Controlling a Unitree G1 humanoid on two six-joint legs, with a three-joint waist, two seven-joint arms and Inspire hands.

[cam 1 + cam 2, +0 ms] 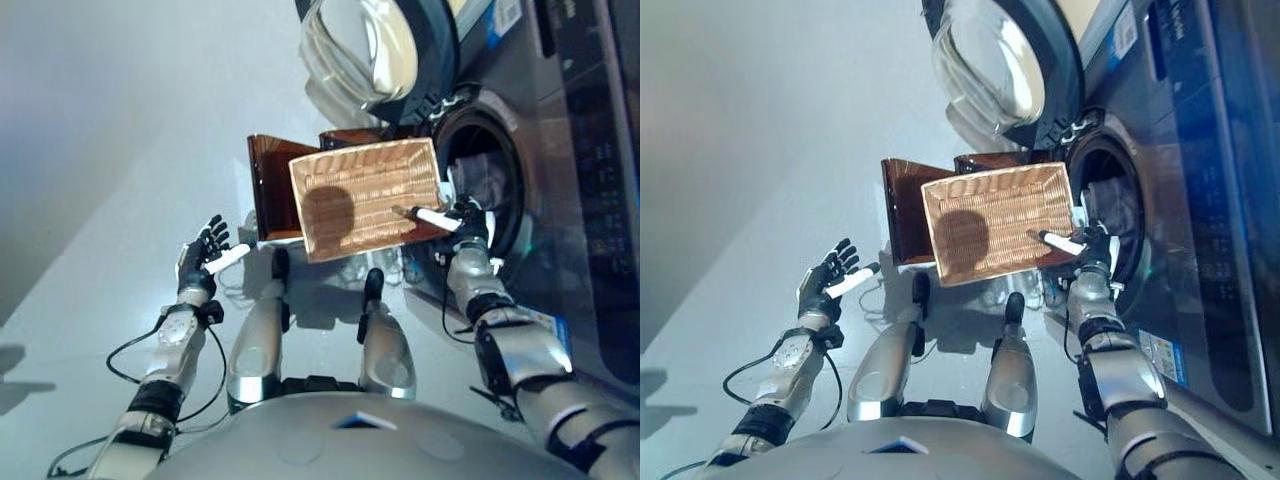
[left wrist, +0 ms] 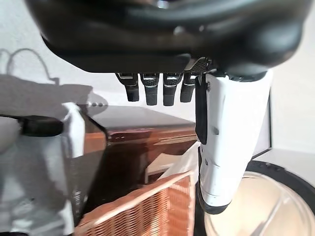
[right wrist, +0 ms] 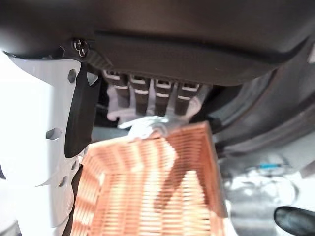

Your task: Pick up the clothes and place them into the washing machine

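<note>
Your left hand (image 1: 203,252) is hovering over the floor at left, fingers straight and apart, holding nothing. Middle: wicker basket (image 1: 365,196) is looking empty, dark brown box (image 1: 270,188) sitting just behind it. Right hand (image 1: 462,222) is reaching at the basket's right edge by the washing machine (image 1: 560,150) opening, fingers straight, gripping nothing. Clothes (image 1: 487,178) are showing inside the drum, door (image 1: 372,45) swung open. Cloth is likely light, soft, floppy; you'd be bunching a fold, not pinching an edge.

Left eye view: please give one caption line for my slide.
Empty wicker basket before the open washing machine, right hand at its drum.
</note>
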